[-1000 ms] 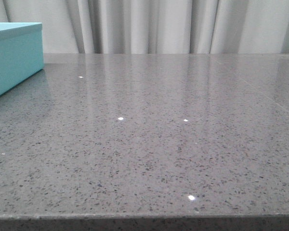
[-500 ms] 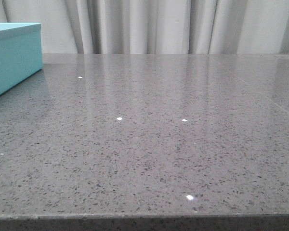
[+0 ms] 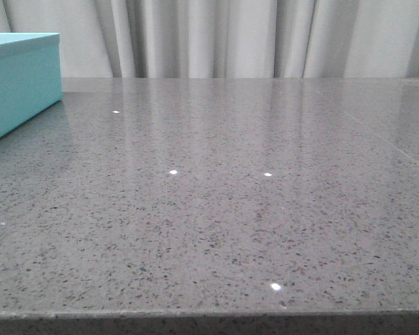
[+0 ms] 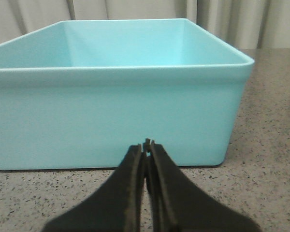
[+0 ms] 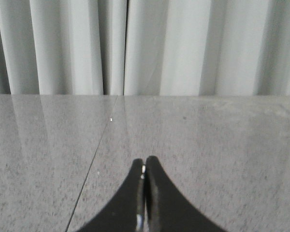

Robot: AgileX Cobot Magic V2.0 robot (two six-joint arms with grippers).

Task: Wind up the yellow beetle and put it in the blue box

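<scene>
Both the left gripper (image 4: 146,145) and right gripper (image 5: 144,164) are pressed together holding nothing, low over the grey table (image 3: 216,209), the blue box (image 4: 121,111) just beyond the left one, its floor hidden, so whether the yellow beetle lies stored inside cannot be told.

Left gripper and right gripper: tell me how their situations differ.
The left gripper points at the outer wall of the blue box, low and close in front of it; the right gripper points over bare grey table toward the curtain. The left gripper's fingertips look matte; the right gripper's catch a glossy highlight. Both are black, shut and hold nothing.
</scene>
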